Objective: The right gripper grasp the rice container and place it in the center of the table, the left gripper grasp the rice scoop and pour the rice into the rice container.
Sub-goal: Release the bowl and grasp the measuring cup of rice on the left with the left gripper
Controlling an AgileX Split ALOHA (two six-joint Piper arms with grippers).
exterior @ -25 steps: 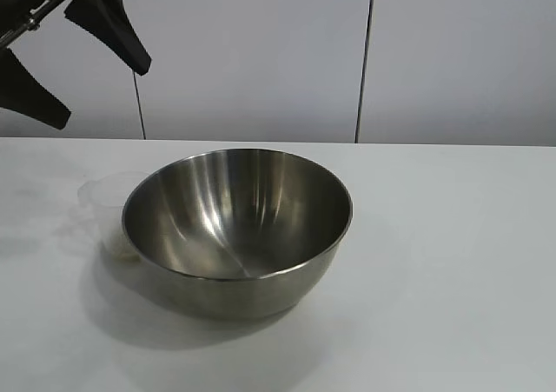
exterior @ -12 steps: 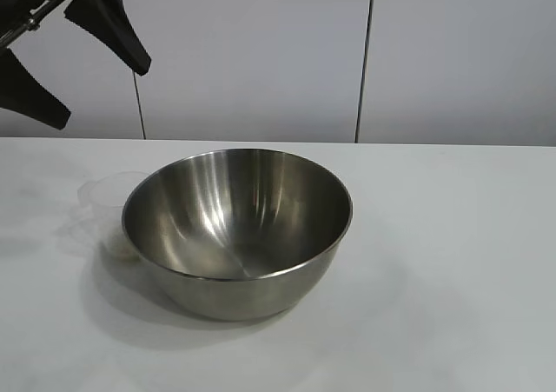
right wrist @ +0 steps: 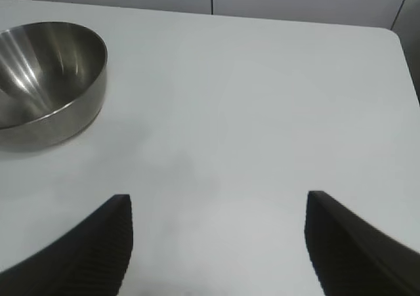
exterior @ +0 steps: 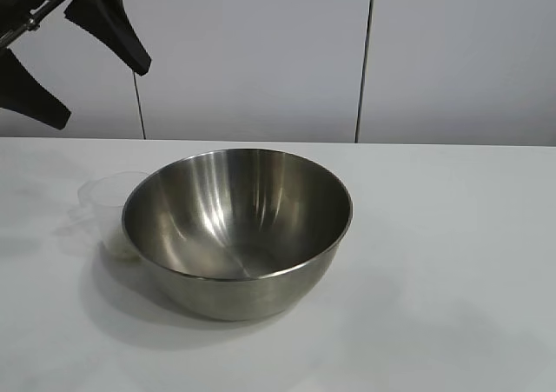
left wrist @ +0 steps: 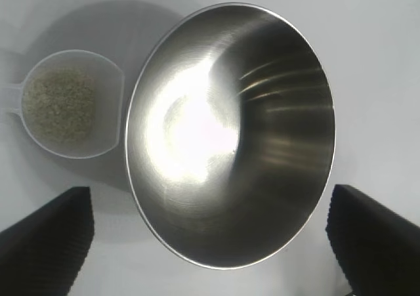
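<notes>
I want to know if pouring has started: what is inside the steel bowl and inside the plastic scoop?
The rice container shows only bare shiny steel inside. The rice scoop beside it holds a low layer of rice; its floor beneath the grains is covered.

On the desk [exterior: 452, 235] there was 1 steel rice container [exterior: 237, 227] and 1 clear plastic rice scoop [exterior: 104, 202]. The scoop held 1 small heap of rice [left wrist: 59, 105] (grains too many to count). 2 claws showed: the left claw [exterior: 87, 62] and the right claw [right wrist: 216, 243], each with 2 fingers.
</notes>
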